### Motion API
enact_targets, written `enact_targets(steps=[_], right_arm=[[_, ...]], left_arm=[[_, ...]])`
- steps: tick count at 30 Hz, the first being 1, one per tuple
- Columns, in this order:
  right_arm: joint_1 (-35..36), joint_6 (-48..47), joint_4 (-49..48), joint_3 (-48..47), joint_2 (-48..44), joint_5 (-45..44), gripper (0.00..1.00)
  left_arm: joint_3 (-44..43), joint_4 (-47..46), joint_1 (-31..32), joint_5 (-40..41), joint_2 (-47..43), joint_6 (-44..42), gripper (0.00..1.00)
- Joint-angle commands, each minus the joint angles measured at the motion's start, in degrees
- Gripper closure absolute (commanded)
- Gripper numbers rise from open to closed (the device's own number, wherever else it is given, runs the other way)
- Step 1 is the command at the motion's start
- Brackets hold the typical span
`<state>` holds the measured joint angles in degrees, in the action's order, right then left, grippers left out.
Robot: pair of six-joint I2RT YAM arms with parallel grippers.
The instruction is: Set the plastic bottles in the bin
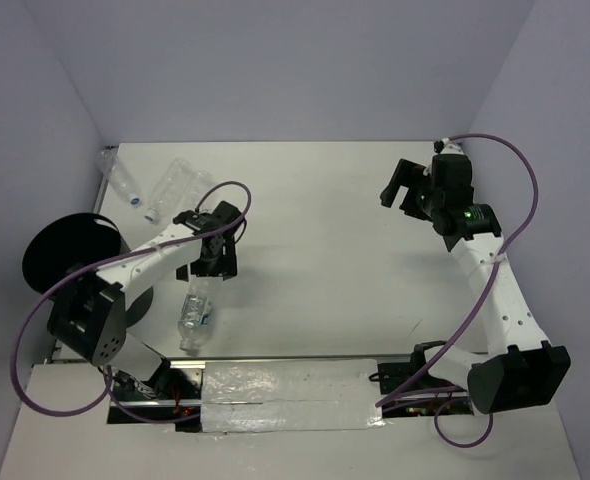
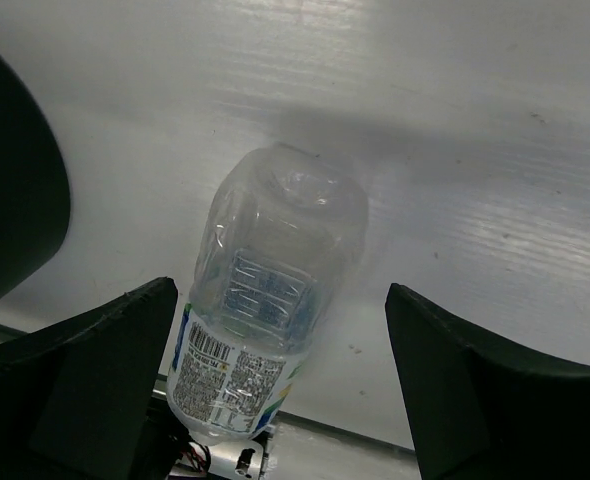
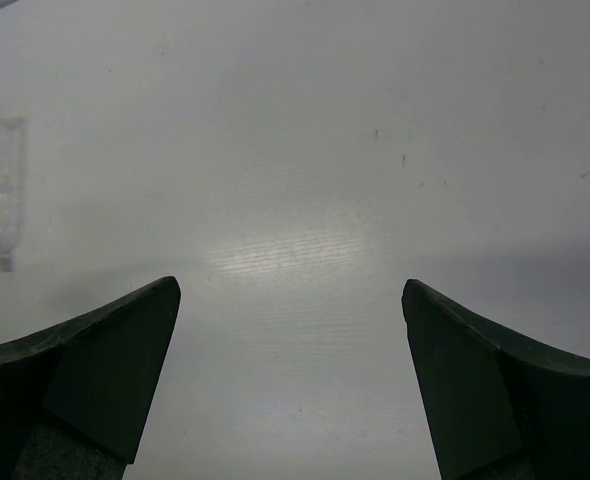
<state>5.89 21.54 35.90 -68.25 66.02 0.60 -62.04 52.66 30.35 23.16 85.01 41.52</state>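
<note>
Bin (image 1: 67, 255): 1, black, round, at the table's far left edge, next to my L arm's base. Rigid plastic and it stays put, so no grip needed.

Plastic bottles: 4 visible in the top view. 3 lie toward the back-left corner, one (image 1: 118, 180) near the wall and two (image 1: 175, 185) just right of it. The fourth (image 1: 195, 312) lies on its side nearer the front, right of the bin and just beside my L gripper.

Handling, my guess: clear, crinkled and prob empty, so v. light. Thin walls will dent under squeeze, skin is slick and the round body can roll. Best hold is across the mid-body at the label band, moderate force. Neck/cap isn't visible from the wrist cam.

L gripper (image 2: 282, 298): jaws wide apart, holding nothing, hanging over the near bottle with the body showing between the fingers (image 2: 95, 370). No contact that I can see.

R gripper (image 3: 291, 290): jaws wide apart, holding nothing, over bare table at back right, well apart from all bottles.
</note>
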Motion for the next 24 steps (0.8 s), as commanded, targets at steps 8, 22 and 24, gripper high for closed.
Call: enact_targets(steps=[8, 22, 24], right_arm=[[0.44, -1.24, -0.92, -0.66, 0.51, 0.19, 0.00], [0.53, -1.06, -0.31, -1.10, 0.69, -0.07, 0.00], [0.52, -1.06, -0.30, -1.10, 0.86, -0.16, 0.00]], left_arm=[[0.43, 2.53, 0.15, 4.35, 7.88, 5.85, 0.01], [0.96, 0.94, 0.15, 4.09, 9.03, 6.82, 0.28], [-1.14, 1.65, 0.15, 4.27, 7.89, 5.77, 0.38]])
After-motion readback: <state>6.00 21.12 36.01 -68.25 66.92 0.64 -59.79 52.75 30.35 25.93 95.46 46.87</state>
